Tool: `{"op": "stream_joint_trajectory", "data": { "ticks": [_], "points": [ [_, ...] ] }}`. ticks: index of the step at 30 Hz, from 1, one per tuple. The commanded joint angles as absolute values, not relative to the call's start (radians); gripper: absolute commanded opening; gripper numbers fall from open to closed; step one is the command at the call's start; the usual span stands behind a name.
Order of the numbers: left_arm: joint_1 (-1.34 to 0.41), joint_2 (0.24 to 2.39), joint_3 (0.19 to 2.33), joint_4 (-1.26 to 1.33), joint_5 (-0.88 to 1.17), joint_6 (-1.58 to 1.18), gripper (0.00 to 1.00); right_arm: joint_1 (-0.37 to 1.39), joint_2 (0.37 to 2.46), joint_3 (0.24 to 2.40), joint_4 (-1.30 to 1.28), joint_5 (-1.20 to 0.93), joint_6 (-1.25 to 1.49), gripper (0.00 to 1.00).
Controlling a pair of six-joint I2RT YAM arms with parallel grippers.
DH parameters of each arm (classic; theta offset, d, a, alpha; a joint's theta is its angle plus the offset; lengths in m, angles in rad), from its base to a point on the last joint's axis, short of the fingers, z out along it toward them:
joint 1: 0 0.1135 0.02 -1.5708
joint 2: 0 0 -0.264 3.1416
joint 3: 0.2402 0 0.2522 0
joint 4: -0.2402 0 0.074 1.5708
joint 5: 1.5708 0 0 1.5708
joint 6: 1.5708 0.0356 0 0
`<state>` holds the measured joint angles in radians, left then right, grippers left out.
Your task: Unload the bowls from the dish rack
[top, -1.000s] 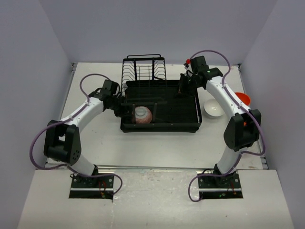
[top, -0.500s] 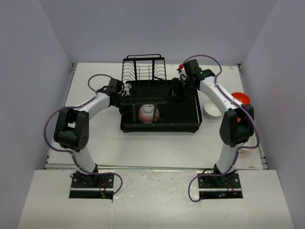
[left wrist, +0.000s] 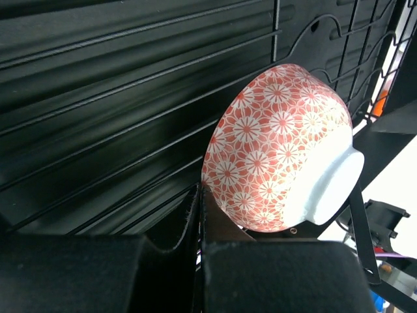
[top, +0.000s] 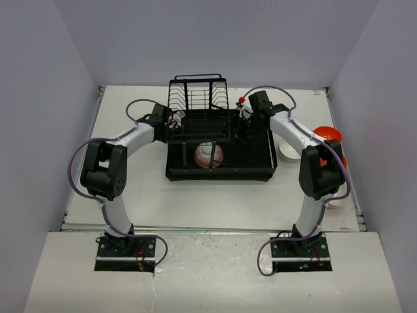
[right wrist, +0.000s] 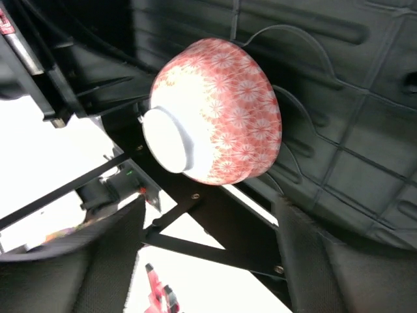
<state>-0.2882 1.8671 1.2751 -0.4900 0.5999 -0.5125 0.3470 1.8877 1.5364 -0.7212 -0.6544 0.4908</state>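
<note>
**Two robot arms reach into a black dish rack with one patterned bowl inside**

Seen from above, a white table fills the space between pale walls. At its centre sits the dish rack, a black rectangular tray with an upright wire section at its 12 o'clock end. The left arm bends in to the rack's 10 o'clock corner. The right arm bends in to the 2 o'clock corner.

The left gripper is closed, its dark fingers pressed together with only a thin seam between them, gripping the patterned bowl's rim. The right gripper is spread wide, its blurred fingers at either side of the wrist view.

One pink-and-white flower-patterned bowl lies in the flat tray, toward 6 o'clock of the rack's centre. It is tipped over, its white foot ring showing in both wrist views. Only the left gripper touches it.

On the table at the rack's 3 o'clock sits a white bowl, partly hidden by the right arm. An orange bowl lies further out, near the table's edge.
</note>
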Motion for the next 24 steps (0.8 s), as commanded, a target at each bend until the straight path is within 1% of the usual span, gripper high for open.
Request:
{"op": "stream_joint_trajectory", "data": {
  "ticks": [1,2,3,8,10,24],
  "points": [
    [-0.314,1.862,1.318,-0.454,0.655,-0.494,0.0,0.353,1.896,1.509,-0.601,-0.807,0.525,0.83],
    [-0.314,1.862,1.318,-0.459,0.655,-0.491,0.0,0.354,1.896,1.499,-0.583,-0.824,0.546,0.91],
    [-0.314,1.861,1.316,-0.463,0.655,-0.483,0.0,0.354,1.894,1.48,-0.56,-0.847,0.554,0.91],
    [-0.314,1.851,1.316,-0.471,0.65,-0.479,0.0,0.356,1.887,1.454,-0.572,-0.816,0.555,0.93],
    [-0.314,1.851,1.318,-0.472,0.649,-0.479,0.0,0.356,1.891,1.436,-0.563,-0.827,0.558,0.99],
    [-0.314,1.852,1.325,-0.477,0.663,-0.479,0.0,0.37,1.962,1.413,-0.477,-0.821,0.591,0.99]
  ]
}}
